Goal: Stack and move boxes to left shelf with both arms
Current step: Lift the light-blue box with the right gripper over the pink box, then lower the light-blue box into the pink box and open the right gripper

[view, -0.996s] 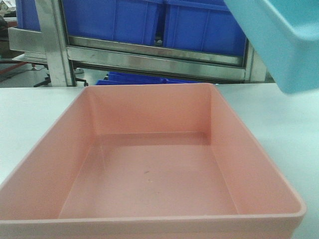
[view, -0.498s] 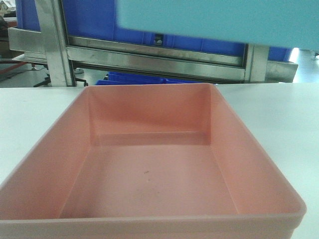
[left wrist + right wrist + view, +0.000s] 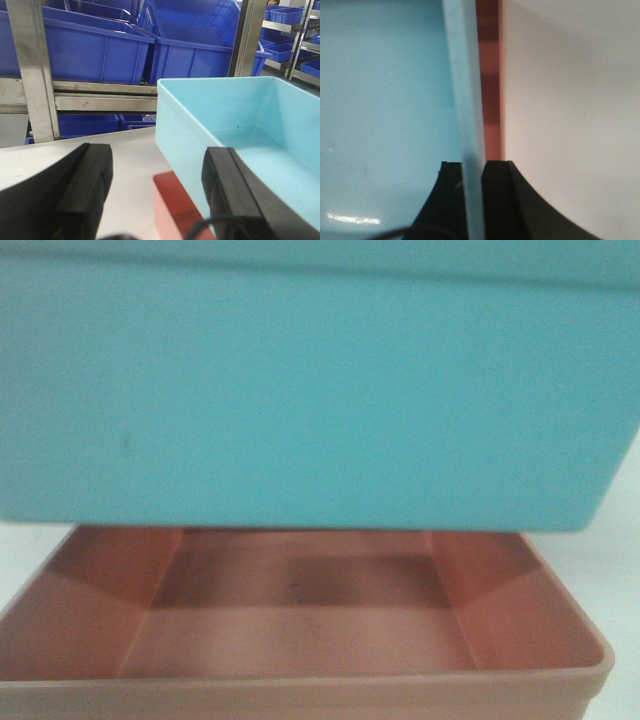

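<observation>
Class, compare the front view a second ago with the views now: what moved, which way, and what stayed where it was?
The light blue tub swung from the upper right corner leftward and down. It now hangs over the pink tub, its wall pinched by the right gripper. The pink tub stayed put on the white table.

You're looking at a plain sky-blue box (image 3: 300, 390) with one small dark speck on its wall. The salmon-pink box (image 3: 300, 625) is plain too, its floor is browner in the shadow and it has a tiny dark fleck. The table (image 3: 570, 100) is off-white. The left tool (image 3: 155, 190) and right tool (image 3: 472, 180) are both matte black. The bins (image 3: 100, 55) are deep blue and the rack frame (image 3: 30, 65) is bare grey steel.
</observation>
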Robot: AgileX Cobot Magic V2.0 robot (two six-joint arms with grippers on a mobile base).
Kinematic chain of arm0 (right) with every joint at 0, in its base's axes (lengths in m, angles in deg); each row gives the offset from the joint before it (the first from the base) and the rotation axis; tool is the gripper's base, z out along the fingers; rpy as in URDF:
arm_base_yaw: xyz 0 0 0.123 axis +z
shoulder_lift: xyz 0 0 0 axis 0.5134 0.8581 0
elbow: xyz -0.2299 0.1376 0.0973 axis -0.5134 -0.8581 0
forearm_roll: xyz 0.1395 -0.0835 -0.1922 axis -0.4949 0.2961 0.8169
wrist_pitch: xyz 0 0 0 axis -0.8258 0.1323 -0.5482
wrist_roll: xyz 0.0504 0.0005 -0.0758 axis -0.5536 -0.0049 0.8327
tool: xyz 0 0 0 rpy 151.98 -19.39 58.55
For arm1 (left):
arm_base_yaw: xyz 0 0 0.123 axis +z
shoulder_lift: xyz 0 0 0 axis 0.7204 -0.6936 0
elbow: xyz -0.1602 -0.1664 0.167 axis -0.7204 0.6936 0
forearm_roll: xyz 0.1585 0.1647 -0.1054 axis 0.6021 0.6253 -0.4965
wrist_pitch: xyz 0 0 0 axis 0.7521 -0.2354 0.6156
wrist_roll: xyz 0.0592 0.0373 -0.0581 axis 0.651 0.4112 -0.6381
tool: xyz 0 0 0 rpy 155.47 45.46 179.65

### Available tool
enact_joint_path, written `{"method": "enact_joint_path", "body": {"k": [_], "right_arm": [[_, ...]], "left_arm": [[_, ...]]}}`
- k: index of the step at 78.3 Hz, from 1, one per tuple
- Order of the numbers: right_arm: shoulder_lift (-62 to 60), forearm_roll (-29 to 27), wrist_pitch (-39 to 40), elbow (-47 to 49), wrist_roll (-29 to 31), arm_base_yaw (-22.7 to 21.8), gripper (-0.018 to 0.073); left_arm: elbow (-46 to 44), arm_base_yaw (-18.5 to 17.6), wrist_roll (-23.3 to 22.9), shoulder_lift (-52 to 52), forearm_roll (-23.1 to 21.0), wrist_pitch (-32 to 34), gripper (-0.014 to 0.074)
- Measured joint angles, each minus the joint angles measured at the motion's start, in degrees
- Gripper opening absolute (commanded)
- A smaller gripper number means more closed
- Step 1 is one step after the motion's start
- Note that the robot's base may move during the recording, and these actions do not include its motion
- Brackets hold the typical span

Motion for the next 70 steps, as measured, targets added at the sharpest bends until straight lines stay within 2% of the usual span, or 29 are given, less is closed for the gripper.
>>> {"method": "enact_joint_path", "body": {"k": [18,70], "right_arm": [[-0.4,1.4,3.9,-3.7,-2.9,3.0,0.0057],[-0.4,2.1,6.3,-8.3,-3.1,3.2,0.0057]], "left_arm": [[0.0,0.0,0.0,0.0,0.0,0.0,0.0314],[0.0,0.0,0.0,0.0,0.0,0.0,0.0314]]}}
